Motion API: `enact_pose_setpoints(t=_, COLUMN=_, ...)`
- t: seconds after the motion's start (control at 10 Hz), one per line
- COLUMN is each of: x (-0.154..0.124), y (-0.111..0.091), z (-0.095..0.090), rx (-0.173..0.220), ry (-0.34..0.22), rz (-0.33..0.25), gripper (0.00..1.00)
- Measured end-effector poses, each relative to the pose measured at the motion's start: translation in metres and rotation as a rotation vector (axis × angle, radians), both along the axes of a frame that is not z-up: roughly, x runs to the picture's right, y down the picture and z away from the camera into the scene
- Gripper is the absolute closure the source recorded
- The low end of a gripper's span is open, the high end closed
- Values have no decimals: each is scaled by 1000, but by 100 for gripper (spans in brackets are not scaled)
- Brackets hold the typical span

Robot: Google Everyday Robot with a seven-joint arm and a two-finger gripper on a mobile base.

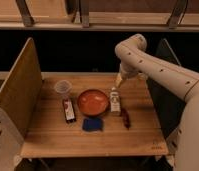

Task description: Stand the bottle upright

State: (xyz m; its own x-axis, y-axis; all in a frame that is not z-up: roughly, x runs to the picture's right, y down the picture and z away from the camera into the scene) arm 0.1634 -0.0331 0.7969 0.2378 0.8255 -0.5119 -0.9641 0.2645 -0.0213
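The bottle [114, 102] sits on the wooden surface [48, 137], looks upright, just right of the orange bowl [92, 101]. The end effector [118, 83] hangs right above its cap; can't tell if it's wide or narrow. A clear cup [63, 88] is left of the bowl.

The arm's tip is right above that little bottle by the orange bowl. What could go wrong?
The gripper hangs just above the bottle, which sits close beside the orange bowl: a slightly off descent might bump the bowl. A slipping bottle could also roll onto the small dark red object nearby.
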Motion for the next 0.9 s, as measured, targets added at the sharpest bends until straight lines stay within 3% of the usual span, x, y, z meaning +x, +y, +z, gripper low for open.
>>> enact_pose_setpoints(t=0.3, x=-15, y=18, z=23, rx=-61, ry=15, rz=46, gripper=30)
enact_pose_setpoints(t=0.5, x=-9, y=33, z=39, rx=-110, ry=77, rz=96, gripper=30)
enact_pose_setpoints(t=0.7, x=-6, y=40, z=53, rx=-136, ry=137, rz=159, gripper=30)
enact_pose_setpoints(t=0.9, x=-7, y=41, z=54, rx=-139, ry=143, rz=169, gripper=30)
